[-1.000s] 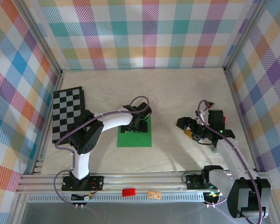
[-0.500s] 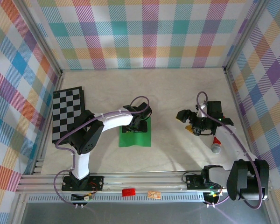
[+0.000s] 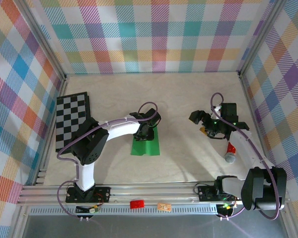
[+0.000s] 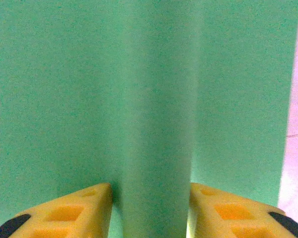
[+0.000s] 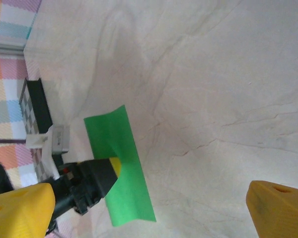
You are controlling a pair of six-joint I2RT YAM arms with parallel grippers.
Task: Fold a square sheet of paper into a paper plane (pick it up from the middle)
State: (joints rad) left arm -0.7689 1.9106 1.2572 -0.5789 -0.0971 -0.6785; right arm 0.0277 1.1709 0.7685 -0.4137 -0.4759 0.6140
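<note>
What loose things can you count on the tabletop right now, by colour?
Green: 1, the square sheet of paper
Black-and-white: 1, the chessboard
Red: 1, the cylinder near the right arm
Total: 3 that I can make out

Bright even light; left wrist view blurred.
</note>
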